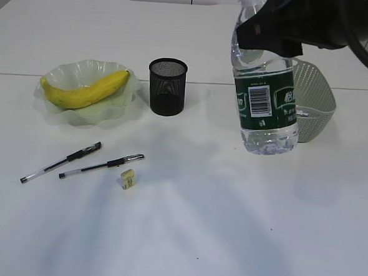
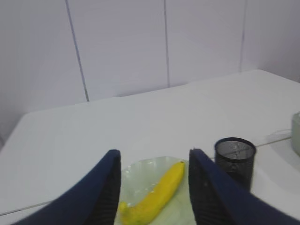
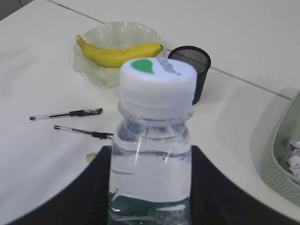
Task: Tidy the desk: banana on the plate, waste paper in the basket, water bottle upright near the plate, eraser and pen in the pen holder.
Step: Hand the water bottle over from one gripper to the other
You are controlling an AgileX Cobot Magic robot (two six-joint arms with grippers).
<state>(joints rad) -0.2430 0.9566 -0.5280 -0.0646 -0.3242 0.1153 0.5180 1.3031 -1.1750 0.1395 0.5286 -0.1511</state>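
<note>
The water bottle (image 1: 265, 96) is upright, and my right gripper (image 1: 269, 38) is shut on its upper part; it looks lifted off the desk (image 1: 228, 228). In the right wrist view the gripper (image 3: 150, 187) has a dark jaw on each side of the bottle (image 3: 151, 159), below its white cap (image 3: 157, 82). The banana (image 1: 87, 92) lies on the pale green plate (image 1: 68, 73). My left gripper (image 2: 154, 153) is open, with the banana (image 2: 157, 194) and plate (image 2: 140, 176) showing between its fingers. Two pens (image 1: 61, 162) (image 1: 101, 166) and the eraser (image 1: 128, 179) lie on the desk. The black pen holder (image 1: 167, 87) stands right of the plate.
The sage green basket (image 1: 315, 102) stands behind the bottle at the right. In the right wrist view, crumpled waste paper (image 3: 295, 157) lies inside the basket (image 3: 276, 164). A seam crosses the desk behind the plate.
</note>
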